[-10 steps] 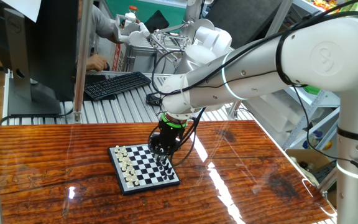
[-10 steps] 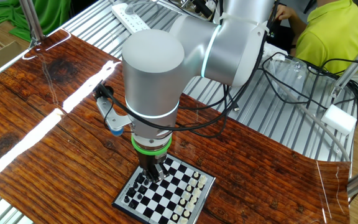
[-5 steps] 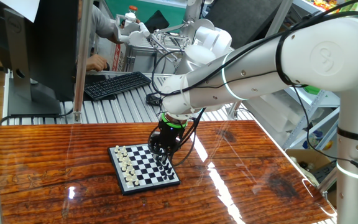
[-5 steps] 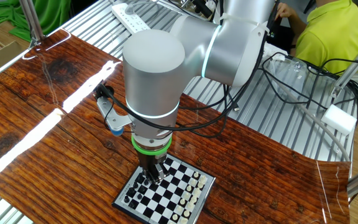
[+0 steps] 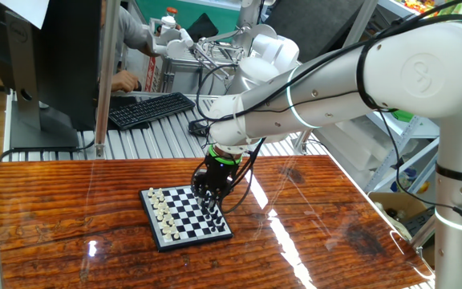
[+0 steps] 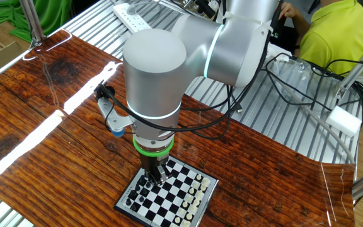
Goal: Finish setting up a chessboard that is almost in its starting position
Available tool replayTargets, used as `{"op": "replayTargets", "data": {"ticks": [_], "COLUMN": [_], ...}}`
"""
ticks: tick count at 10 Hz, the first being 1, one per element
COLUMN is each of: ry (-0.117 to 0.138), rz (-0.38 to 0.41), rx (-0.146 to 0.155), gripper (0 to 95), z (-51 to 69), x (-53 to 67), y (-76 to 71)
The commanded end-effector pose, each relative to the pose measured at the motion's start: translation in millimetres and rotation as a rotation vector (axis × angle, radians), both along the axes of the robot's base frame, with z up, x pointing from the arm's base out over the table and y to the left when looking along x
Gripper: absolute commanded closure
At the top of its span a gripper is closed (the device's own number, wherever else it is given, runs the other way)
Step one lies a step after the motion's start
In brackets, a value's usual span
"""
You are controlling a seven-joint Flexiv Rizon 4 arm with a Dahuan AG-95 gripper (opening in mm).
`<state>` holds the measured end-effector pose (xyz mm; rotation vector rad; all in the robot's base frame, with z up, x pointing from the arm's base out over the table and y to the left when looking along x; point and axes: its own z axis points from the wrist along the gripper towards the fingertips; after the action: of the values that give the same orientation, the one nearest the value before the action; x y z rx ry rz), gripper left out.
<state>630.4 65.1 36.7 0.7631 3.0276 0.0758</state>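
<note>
Overhead, the grey robot arm [image 6: 169,57] reaches down over the wooden worktop [image 5: 335,233], its green-ringed wrist [image 6: 152,147] pointing straight down. Chessboard [image 5: 184,215] lies flat on the worktop, black frame, slightly skewed to the worktop edge. White pieces [image 5: 160,210] line the board edge away from the arm; black pieces [image 5: 214,216] line the opposite edge, under the wrist. End effector [image 5: 209,197] sits low at the black-piece side, fingertips down among the pieces. From the other fixed view the end effector [image 6: 155,176] is over squares near the black rows; fingers close together, but whether they grip a piece cannot be told. Behind the worktop: black keyboard [image 5: 151,109] on slatted metal surface.
</note>
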Motion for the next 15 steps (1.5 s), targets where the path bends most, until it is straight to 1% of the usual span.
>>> {"op": "replayTargets", "data": {"ticks": [1,9,12,15], "ry": [0.0,0.0,0.002,0.01], "rz": [0.001,-0.015,-0.025,-0.029], "rx": [0.0,0.018,0.028,0.032], "gripper": [76.0,76.0,76.0,76.0], "z": [0.8,6.6,11.9,23.7], "x": [-0.3,-1.9,-3.5,-6.3], "y": [0.2,0.2,-0.1,-1.4]}}
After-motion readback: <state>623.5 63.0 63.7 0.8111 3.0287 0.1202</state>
